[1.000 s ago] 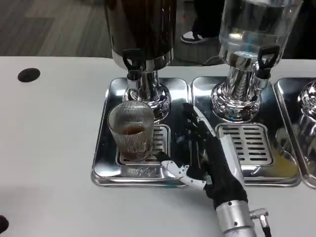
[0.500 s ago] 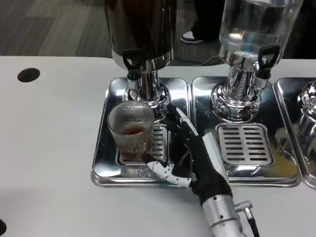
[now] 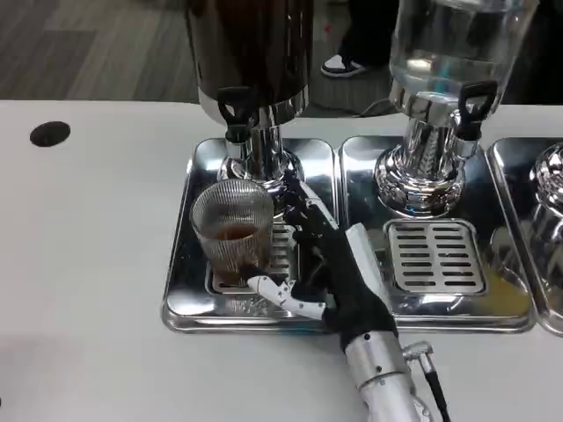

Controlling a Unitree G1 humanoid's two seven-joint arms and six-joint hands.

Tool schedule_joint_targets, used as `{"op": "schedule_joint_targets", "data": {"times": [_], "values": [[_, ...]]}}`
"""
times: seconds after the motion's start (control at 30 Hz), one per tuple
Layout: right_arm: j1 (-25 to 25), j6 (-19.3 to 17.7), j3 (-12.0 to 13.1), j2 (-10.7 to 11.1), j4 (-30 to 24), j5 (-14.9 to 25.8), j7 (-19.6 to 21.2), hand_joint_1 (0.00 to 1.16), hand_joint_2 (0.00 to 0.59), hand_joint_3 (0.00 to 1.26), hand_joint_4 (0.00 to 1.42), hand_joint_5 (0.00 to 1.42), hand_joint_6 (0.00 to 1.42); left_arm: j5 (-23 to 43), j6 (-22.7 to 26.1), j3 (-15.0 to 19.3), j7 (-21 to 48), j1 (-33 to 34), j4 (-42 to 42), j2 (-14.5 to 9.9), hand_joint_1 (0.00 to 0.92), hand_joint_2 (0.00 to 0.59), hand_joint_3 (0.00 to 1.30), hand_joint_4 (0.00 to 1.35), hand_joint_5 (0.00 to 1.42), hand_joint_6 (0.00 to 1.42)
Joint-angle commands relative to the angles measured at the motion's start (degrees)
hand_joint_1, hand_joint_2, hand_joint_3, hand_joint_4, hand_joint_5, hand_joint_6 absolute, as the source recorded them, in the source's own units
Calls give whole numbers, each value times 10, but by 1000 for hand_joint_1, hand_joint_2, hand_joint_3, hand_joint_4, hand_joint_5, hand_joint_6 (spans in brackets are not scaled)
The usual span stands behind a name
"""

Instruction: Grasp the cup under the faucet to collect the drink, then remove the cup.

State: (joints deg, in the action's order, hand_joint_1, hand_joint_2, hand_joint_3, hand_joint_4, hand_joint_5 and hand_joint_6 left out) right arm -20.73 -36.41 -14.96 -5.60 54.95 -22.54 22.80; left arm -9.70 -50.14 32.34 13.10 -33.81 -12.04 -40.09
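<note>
A ribbed clear glass cup (image 3: 232, 233) with a little brown drink in its bottom stands on the drip grate of the left steel tray (image 3: 182, 264), below the black faucet (image 3: 235, 112) of the dark drink dispenser (image 3: 251, 53). My right hand (image 3: 321, 264) is right beside the cup on its right, fingers spread. Its thumb reaches along the cup's front base and its fingers stretch behind the cup's right side. Whether they touch the glass I cannot tell; the hand holds nothing.
A second dispenser (image 3: 449, 53) with clear liquid stands on its own steel tray (image 3: 501, 299) to the right. A third tray (image 3: 545, 220) shows at the right edge. A black round hole (image 3: 49, 134) marks the table's far left.
My right hand has moved left from the gap between the trays to right beside the cup, with thumb and fingers now bracketing it. The cup has not moved.
</note>
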Motion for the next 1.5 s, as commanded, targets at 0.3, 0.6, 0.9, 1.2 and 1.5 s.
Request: {"op": "schedule_joint_targets", "data": {"times": [0.3, 0.6, 0.9, 1.2, 1.5], "values": [[-36, 6, -5, -27, 22, 7, 1, 961, 166, 85, 106, 151, 183, -1, 2, -3, -5, 0, -4, 6, 0, 6, 0, 0, 0, 0], [-39, 7, -7, -29, 26, 8, 0, 946, 173, 80, 91, 125, 143, 0, 4, -3, -4, 2, -2, 7, 0, 6, 0, 0, 0, 0], [-48, 7, -12, -40, 39, 7, 4, 941, 173, 63, 74, 111, 125, -2, 3, -3, -4, -1, -3, 9, 0, 6, 0, 0, 0, 0], [-52, 15, -14, -41, 40, 8, 4, 931, 171, 62, 73, 96, 106, -2, 4, -5, -4, 1, -1, 11, 0, 5, 0, 0, 0, 0], [-67, 27, -15, -45, 46, 8, 5, 916, 178, 62, 64, 88, 104, -2, 2, -5, -5, -4, -2, 14, 0, 11, 0, 0, 0, 0]]}}
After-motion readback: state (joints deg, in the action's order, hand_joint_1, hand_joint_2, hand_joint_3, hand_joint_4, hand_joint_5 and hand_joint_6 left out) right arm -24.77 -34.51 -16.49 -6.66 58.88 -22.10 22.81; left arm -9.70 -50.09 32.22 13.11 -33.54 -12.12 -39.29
